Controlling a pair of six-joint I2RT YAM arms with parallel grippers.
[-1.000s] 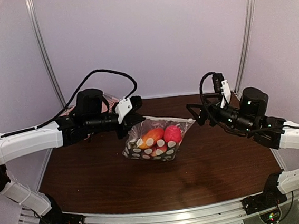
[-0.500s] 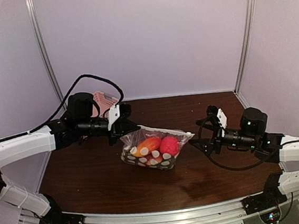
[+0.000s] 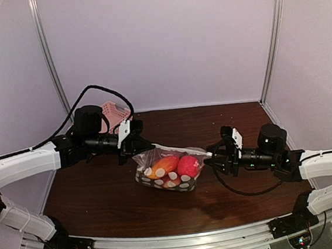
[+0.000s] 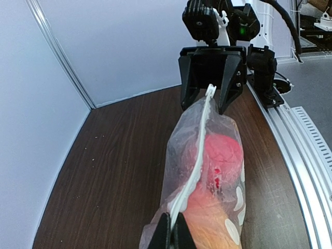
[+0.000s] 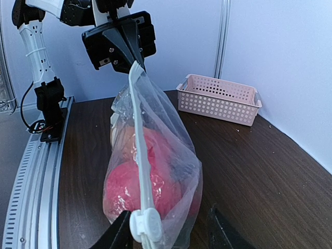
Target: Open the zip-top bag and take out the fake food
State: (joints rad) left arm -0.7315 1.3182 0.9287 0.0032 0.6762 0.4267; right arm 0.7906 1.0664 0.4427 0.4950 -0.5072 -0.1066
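Observation:
The zip-top bag (image 3: 169, 170), clear with white dots, hangs stretched between my two grippers just above the table. Inside it lie the fake food pieces, a red one (image 3: 187, 165) and an orange one (image 3: 165, 164). My left gripper (image 4: 174, 228) is shut on the left end of the white zip strip (image 4: 199, 150). At the bag's right end, my right gripper (image 5: 168, 233) has its jaws apart on either side of the white slider (image 5: 145, 225). The slider sits close to the left finger, and the right finger stands clear of the plastic.
A pink lattice basket (image 3: 117, 113) stands at the back left, behind my left arm, and the right wrist view shows this basket (image 5: 220, 98) near the wall. The metal rail (image 5: 31, 171) runs along the table's near edge.
My right arm has come down and moved left to the bag's right end, and its jaws have narrowed around the slider. My left gripper has lowered the bag a little, still gripping the strip.

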